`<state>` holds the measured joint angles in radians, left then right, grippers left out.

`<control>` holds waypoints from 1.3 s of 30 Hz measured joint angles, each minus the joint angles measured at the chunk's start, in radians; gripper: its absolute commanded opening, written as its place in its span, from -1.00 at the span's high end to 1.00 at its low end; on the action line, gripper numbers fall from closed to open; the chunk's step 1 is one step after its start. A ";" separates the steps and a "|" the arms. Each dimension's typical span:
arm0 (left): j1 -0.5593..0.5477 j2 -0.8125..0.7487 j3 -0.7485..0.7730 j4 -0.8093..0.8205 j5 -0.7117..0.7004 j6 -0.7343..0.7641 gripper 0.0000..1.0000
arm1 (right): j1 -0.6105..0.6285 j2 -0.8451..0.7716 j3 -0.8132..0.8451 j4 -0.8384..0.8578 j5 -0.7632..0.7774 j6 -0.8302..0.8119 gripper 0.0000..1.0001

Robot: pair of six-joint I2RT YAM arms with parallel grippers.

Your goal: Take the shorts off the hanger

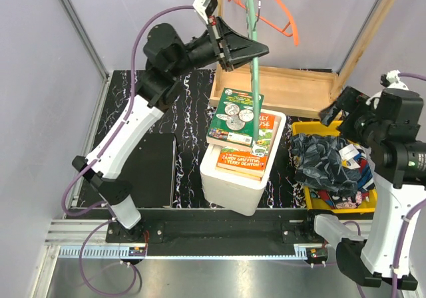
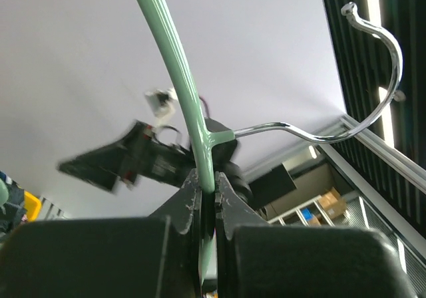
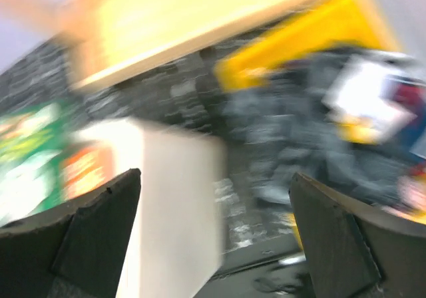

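Observation:
My left gripper (image 1: 247, 50) is raised at the back and shut on a bare mint-green hanger (image 1: 253, 92), which hangs down over the books. The left wrist view shows the jaws closed on the hanger's bar (image 2: 176, 78), with its metal hook (image 2: 373, 78) to the right. The black-navy patterned shorts (image 1: 325, 157) lie crumpled in the yellow bin (image 1: 303, 128), on top of the comic-print shorts (image 1: 343, 197). My right gripper (image 1: 333, 115) is open and empty above the bin's far end. The right wrist view is blurred and shows the dark shorts (image 3: 293, 132).
A white foam box (image 1: 233, 178) with two books (image 1: 239, 122) stands mid-table. A wooden tray (image 1: 279, 88) lies behind it. An orange hanger (image 1: 269, 12) hangs at the back. A black pad (image 1: 152, 171) lies left. A wooden post (image 1: 373, 25) leans at the right.

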<state>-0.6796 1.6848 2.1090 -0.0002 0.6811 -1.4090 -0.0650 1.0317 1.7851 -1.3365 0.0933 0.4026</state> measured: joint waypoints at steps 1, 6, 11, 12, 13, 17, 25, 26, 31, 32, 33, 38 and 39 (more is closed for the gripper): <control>-0.007 0.008 0.006 -0.012 -0.018 0.008 1.00 | 0.000 0.001 0.022 0.005 -0.105 -0.007 -0.99; -0.050 0.023 0.006 -0.114 -0.188 0.063 1.00 | 0.000 -0.053 0.010 0.129 -0.582 0.023 -1.00; -0.106 0.024 0.006 -0.197 -0.379 0.085 1.00 | 0.003 -0.085 0.020 0.233 -0.829 0.045 -1.00; -0.121 0.024 0.006 -0.210 -0.413 0.084 1.00 | 0.008 -0.085 0.023 0.251 -0.855 0.048 -1.00; -0.136 0.024 0.006 -0.224 -0.446 0.084 1.00 | 0.016 -0.085 0.023 0.273 -0.884 0.052 -1.00; -0.196 0.028 0.009 -0.262 -0.552 0.069 1.00 | 0.068 -0.067 0.017 0.307 -0.935 0.050 -0.91; -0.291 0.083 0.074 -0.313 -0.695 0.027 1.00 | 0.107 -0.034 -0.013 0.277 -0.887 -0.019 -0.18; -0.300 0.090 0.082 -0.314 -0.706 0.023 1.00 | 0.108 -0.037 -0.027 0.275 -0.879 -0.020 0.14; -0.333 0.121 0.110 -0.331 -0.763 0.023 0.91 | 0.110 -0.071 -0.068 0.294 -0.857 -0.037 1.00; -0.335 0.128 0.112 -0.333 -0.766 0.016 0.82 | 0.110 -0.078 -0.073 0.309 -0.863 -0.045 1.00; -0.338 0.136 0.113 -0.323 -0.760 0.006 0.78 | 0.114 -0.090 -0.079 0.314 -0.853 -0.038 1.00; -0.354 0.144 0.116 -0.263 -0.728 0.074 0.01 | 0.113 -0.146 -0.095 0.327 -0.806 -0.002 1.00; -0.354 0.140 0.108 -0.233 -0.711 0.103 -0.07 | 0.114 -0.157 -0.095 0.328 -0.789 0.008 1.00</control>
<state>-1.0340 1.8244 2.2169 -0.2329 -0.0299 -1.3056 0.0490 0.8749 1.6901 -1.0088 -0.6952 0.4103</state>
